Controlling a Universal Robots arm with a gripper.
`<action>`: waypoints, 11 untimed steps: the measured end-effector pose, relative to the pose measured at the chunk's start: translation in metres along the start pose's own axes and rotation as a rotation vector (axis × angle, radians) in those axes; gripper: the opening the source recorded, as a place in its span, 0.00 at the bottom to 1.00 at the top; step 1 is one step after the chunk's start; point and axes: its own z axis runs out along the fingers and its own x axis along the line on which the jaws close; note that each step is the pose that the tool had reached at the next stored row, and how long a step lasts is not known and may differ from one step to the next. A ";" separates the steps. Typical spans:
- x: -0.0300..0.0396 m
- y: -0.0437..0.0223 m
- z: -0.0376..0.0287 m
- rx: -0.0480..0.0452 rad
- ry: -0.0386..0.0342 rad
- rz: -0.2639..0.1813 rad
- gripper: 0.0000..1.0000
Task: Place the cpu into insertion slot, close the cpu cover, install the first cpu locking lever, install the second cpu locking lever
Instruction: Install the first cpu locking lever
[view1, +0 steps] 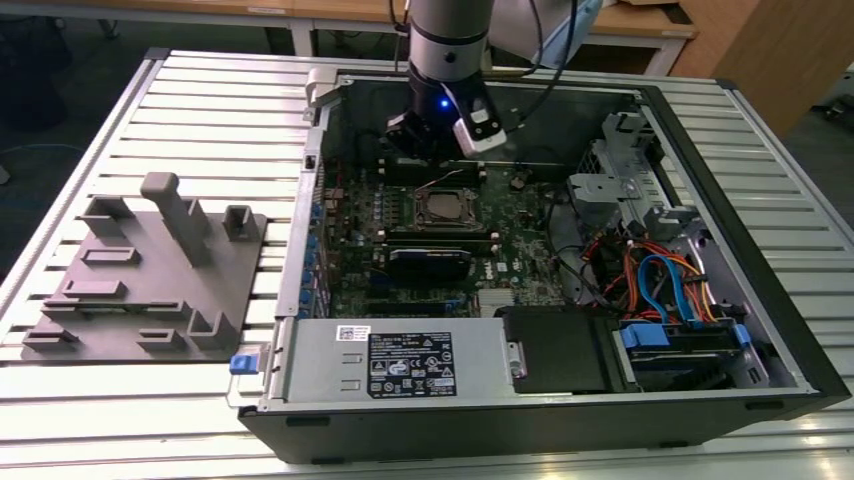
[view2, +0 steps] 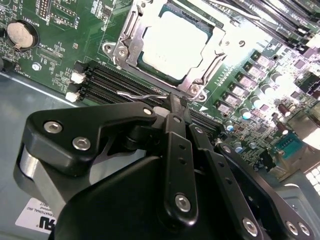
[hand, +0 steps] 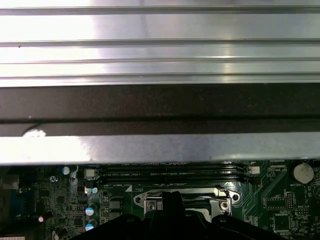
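The cpu (view2: 172, 42) lies flat in the insertion slot, its silver face showing through the cpu cover (view2: 131, 45), which is folded down around it. In the exterior view the cpu (view1: 447, 208) sits mid-board in the open computer case. My gripper (view2: 177, 106) is shut, its black tips just beside the socket's edge. A thin wire locking lever (view2: 142, 94) sticks out sideways here and runs up to the fingertips; whether it is pinched or only touched is unclear. In the exterior view the gripper (view1: 430, 150) hangs just behind the socket. The first wrist view has the gripper (hand: 172, 200) over the cover (hand: 150, 202).
Black memory slots (view2: 107, 80) run alongside the socket, under the fingers. A coin battery (view2: 22, 34) sits further off. The case wall (hand: 160, 105) rises close behind the arm. A grey fixture block (view1: 147, 270) stands on the table at the exterior view's left; cables (view1: 667, 280) fill the right.
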 end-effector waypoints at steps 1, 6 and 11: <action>-0.0002 0.0001 0.0002 -0.0002 -0.0001 0.000 0.11; -0.0023 0.0017 0.0005 0.0001 0.0001 0.000 0.11; -0.0042 0.0039 0.0010 -0.0001 0.0004 -0.006 0.11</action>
